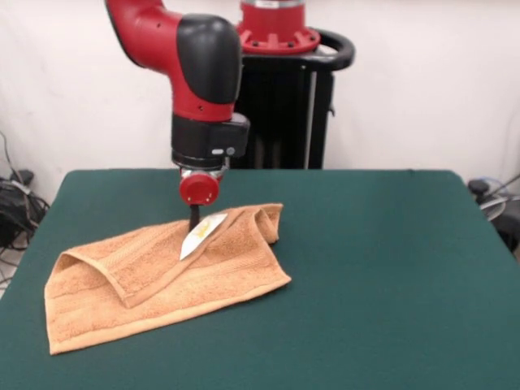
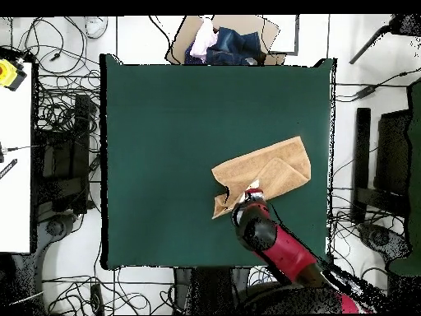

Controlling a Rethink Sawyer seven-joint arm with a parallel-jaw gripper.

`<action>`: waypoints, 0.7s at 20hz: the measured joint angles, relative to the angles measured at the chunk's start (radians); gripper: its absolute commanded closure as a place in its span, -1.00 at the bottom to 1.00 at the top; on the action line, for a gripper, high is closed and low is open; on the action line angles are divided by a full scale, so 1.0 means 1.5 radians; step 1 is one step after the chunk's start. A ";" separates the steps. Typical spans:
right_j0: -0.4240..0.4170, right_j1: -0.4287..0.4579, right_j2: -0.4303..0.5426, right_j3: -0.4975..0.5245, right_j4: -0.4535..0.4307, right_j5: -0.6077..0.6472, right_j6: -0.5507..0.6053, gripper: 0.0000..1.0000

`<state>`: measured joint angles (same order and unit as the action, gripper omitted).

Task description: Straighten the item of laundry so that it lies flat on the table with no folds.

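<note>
Where the green counter [image 1: 382, 268] fills the front view, its right half lies bare. Lower left lies the towel [image 1: 146, 284], folded over, left corner near the counter's edge. At its upper fold, beside the white tag [image 1: 201, 234], the gripper [image 1: 194, 218] stands; its jaws' state cannot be told.

Front view: camera low and fairly close at one side of the bench [image 1: 390, 268], facing across the green top to the arm [image 1: 203, 73] and a pale wall; near corners cut off.

Overhead view: camera high above, looking straight down; whole bench [image 2: 164, 148] framed, with surrounding floor, cables [image 2: 57, 99] and a box of cloth [image 2: 224, 43] past the far edge. Arm [image 2: 271, 239] enters from the bottom.

Shared: bench top, towel [image 1: 154, 276] [image 2: 271, 169], arm. The views are turned half round against each other.
</note>
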<state>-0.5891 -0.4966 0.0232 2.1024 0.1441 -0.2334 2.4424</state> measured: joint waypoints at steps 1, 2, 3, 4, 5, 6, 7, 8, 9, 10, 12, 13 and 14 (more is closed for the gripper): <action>0.000 0.000 -0.003 0.000 -0.001 0.000 0.000 1.00; 0.000 0.000 -0.007 0.000 -0.002 0.000 0.000 1.00; 0.000 0.000 -0.013 -0.001 -0.007 0.000 0.000 1.00; 0.000 0.000 -0.014 -0.002 -0.008 0.000 0.000 1.00; -0.001 0.000 -0.015 -0.002 -0.010 0.000 0.000 1.00; -0.001 0.000 -0.016 -0.002 -0.012 0.000 0.000 1.00; -0.002 0.000 -0.018 -0.003 -0.015 0.000 0.000 1.00; -0.003 0.000 -0.019 -0.003 -0.017 0.000 0.000 1.00; -0.004 0.000 -0.020 -0.003 -0.019 0.000 0.000 1.00; -0.004 0.000 -0.021 -0.003 -0.020 0.000 0.000 1.00; -0.007 0.000 -0.021 -0.003 -0.023 0.000 0.000 1.00; -0.007 0.000 -0.021 -0.003 -0.024 0.000 0.000 1.00; -0.008 0.000 -0.022 -0.003 -0.026 0.000 0.000 1.00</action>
<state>-0.6016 -0.4963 -0.0101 2.0976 0.1048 -0.2334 2.4424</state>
